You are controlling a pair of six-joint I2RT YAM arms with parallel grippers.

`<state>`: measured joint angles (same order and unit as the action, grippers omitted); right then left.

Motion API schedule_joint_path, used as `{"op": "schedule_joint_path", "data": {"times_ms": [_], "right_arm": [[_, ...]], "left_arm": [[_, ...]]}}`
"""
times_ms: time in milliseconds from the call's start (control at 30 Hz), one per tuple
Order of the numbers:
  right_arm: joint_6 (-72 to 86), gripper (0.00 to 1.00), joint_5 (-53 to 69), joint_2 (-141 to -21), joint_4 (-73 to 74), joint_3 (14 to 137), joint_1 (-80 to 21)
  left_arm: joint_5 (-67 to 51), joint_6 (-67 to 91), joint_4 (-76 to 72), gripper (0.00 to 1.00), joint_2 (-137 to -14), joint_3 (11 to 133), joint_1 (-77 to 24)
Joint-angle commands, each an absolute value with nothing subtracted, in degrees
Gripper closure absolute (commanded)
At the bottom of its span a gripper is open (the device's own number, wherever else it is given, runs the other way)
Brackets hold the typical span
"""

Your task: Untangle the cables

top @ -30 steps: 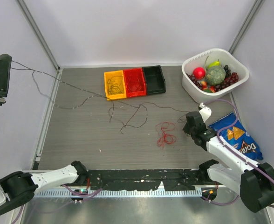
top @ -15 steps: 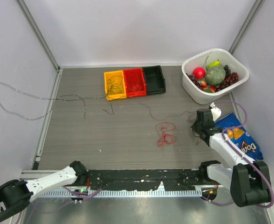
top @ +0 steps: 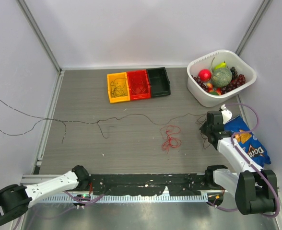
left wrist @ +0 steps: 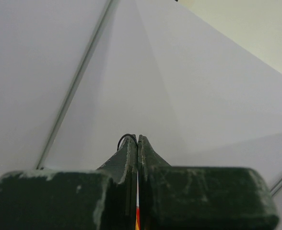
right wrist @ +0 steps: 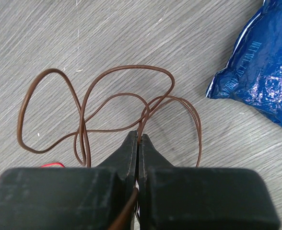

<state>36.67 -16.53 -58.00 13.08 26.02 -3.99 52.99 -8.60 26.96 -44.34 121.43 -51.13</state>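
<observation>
Right gripper (right wrist: 138, 139): jaws pressed together on the dark cable (right wrist: 131, 67), pinching it where several brown loops bunch just ahead of the tips. It sits low over the table (top: 83, 143), well off to the right-arm side of the red bin (top: 138, 84) and nearer the arms.

Left gripper (left wrist: 137, 140): jaws closed, with a thin dark loop showing at the tips. It is raised against the wall and out of the overhead view. Probably the same cable's far end.

Dark cable: it runs in loose waves across the table on the near side of the red bin, kinked below the bin, then leaves past the left edge as two strands.

Red cable (top: 170, 136): a curled heap, lying free, near side of the red bin and toward the right arm, just short of the slack line.

Step in hand, as judged: drawing the dark cable out straight. To do it well:
- pull slow and even, or the thin wire may slip from the pinch
- keep the line from sweeping over the red heap
- let the bunched loops at the right tips pay out rather than tighten into a knot
</observation>
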Motion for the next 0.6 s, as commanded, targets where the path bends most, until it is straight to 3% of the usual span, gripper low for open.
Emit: {"op": "schedule_joint_path", "data": {"times_ms": [0, 100, 167, 233, 267, 300, 367, 567], "right_arm": [[33.4, 0.99, -15.8, -58.6, 11.7, 28.8, -3.9], [32.5, 0.99, -12.1, -59.0, 12.2, 29.4, -4.1], [31.5, 0.93, -10.4, -58.0, 11.9, 29.2, -4.1], [29.3, 0.79, -5.2, -57.5, 12.6, 30.0, -5.9], [29.2, 0.63, -4.8, -57.7, 13.8, 30.8, -7.5], [29.5, 0.57, -4.7, -58.1, 16.0, 32.4, -11.3], [30.6, 0.32, -4.6, -58.8, 17.9, 34.4, -18.3], [34.5, 0.29, -3.3, -62.3, 26.8, 40.2, -35.0]], "left_arm": [[55.1, -8.6, 24.6, 1.0, -42.7, 116.7, -53.2], [55.4, -6.7, 26.4, 1.0, -43.7, 113.9, -54.3], [55.9, -5.5, 27.3, 1.0, -44.5, 112.4, -54.4], [54.1, -2.7, 28.7, 1.0, -45.0, 111.2, -54.4], [52.7, -0.9, 29.4, 1.0, -45.2, 110.5, -54.4], [51.7, -0.4, 29.9, 1.0, -45.5, 109.7, -54.4], [49.6, 3.3, 30.3, 1.0, -46.3, 108.9, -54.4], [44.4, 7.5, 31.0, 1.0, -48.9, 110.0, -54.4]]}}
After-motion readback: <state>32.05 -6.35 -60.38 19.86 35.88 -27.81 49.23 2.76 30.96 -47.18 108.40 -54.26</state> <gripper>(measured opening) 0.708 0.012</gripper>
